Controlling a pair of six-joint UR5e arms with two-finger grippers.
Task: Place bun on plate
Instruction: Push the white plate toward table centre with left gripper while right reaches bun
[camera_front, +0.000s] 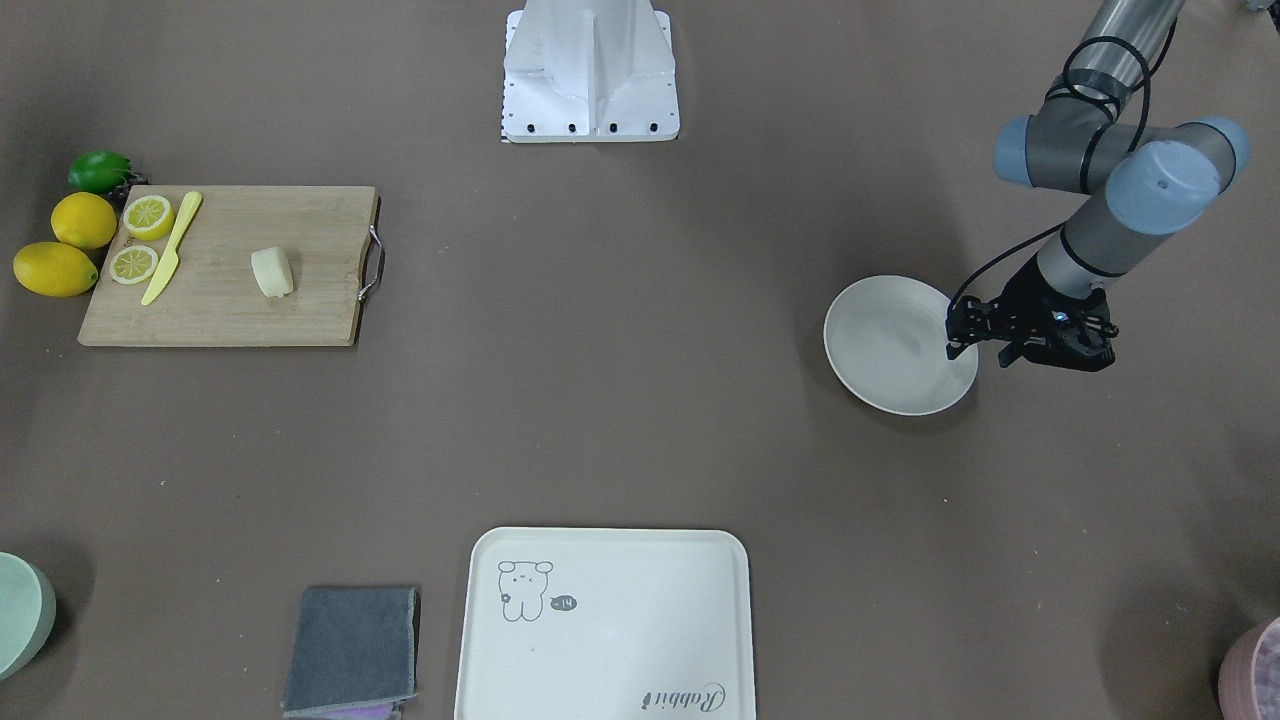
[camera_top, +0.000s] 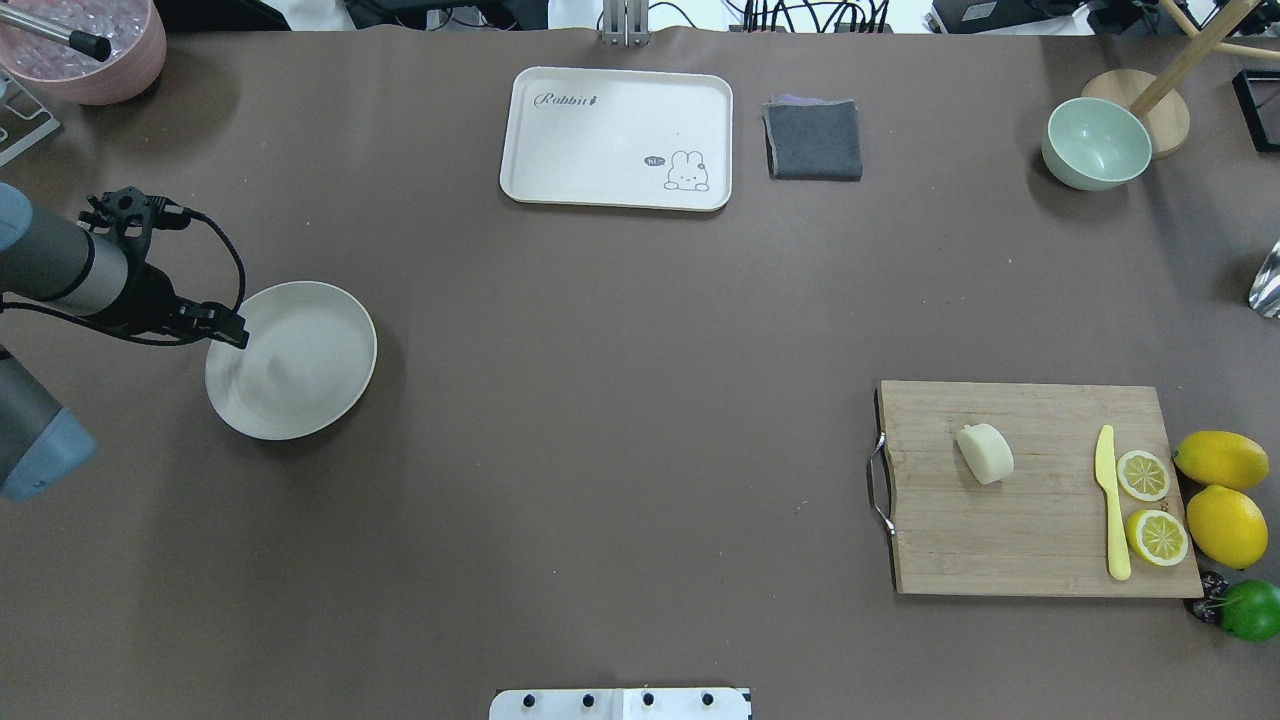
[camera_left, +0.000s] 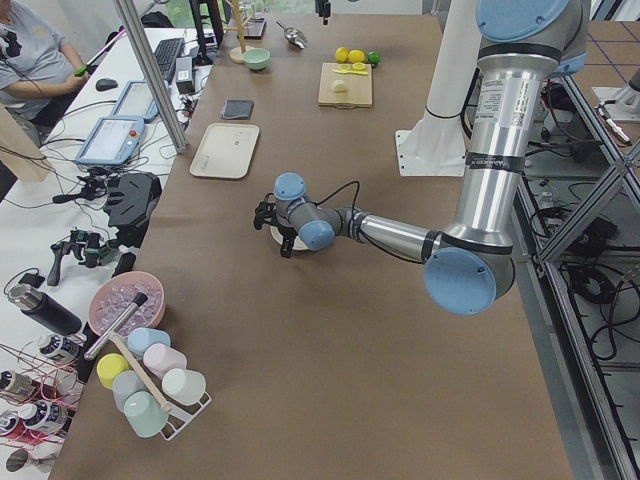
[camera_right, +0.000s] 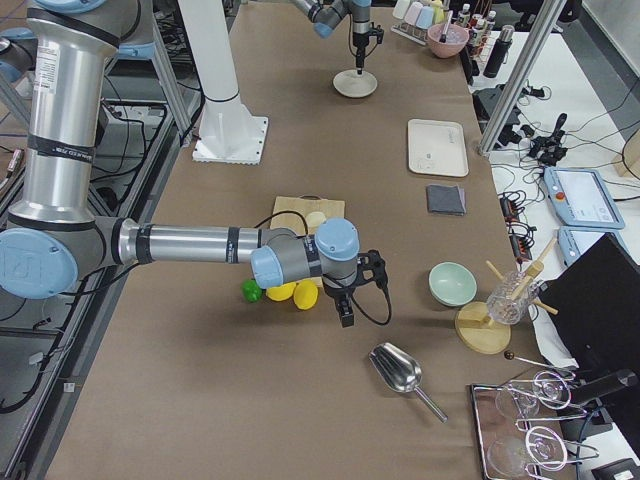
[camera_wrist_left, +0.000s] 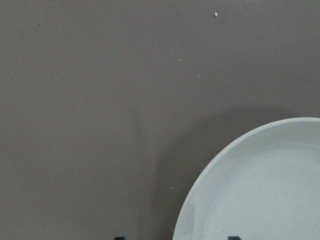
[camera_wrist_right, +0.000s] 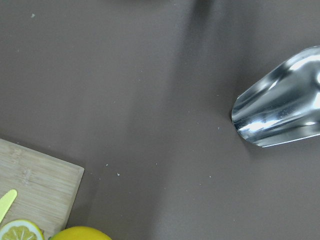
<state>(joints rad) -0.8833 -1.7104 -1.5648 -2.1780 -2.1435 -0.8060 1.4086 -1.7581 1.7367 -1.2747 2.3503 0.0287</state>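
The bun (camera_top: 985, 453), a small pale cream block, lies on the wooden cutting board (camera_top: 1040, 520) at the table's right, and shows again as the bun (camera_front: 272, 272). The round off-white plate (camera_top: 300, 360) sits far across the table on the left. My left gripper (camera_top: 235, 335) hangs open over the plate's near-left rim. In the left wrist view its dark fingertips (camera_wrist_left: 232, 238) stand on either side of the plate (camera_wrist_left: 260, 190) rim. My right gripper (camera_right: 345, 318) hovers beyond the board's outer end, near the lemons. It is open.
On the board lie two lemon halves (camera_top: 1143, 475) and a yellow knife (camera_top: 1110, 510); whole lemons (camera_top: 1222, 459) and a lime (camera_top: 1252, 608) sit beside it. A cartoon tray (camera_top: 615, 135), grey cloth (camera_top: 813, 140), green bowl (camera_top: 1095, 143) and pink bowl (camera_top: 90, 50) line the far edge. A metal scoop (camera_wrist_right: 280, 100) lies at the right.
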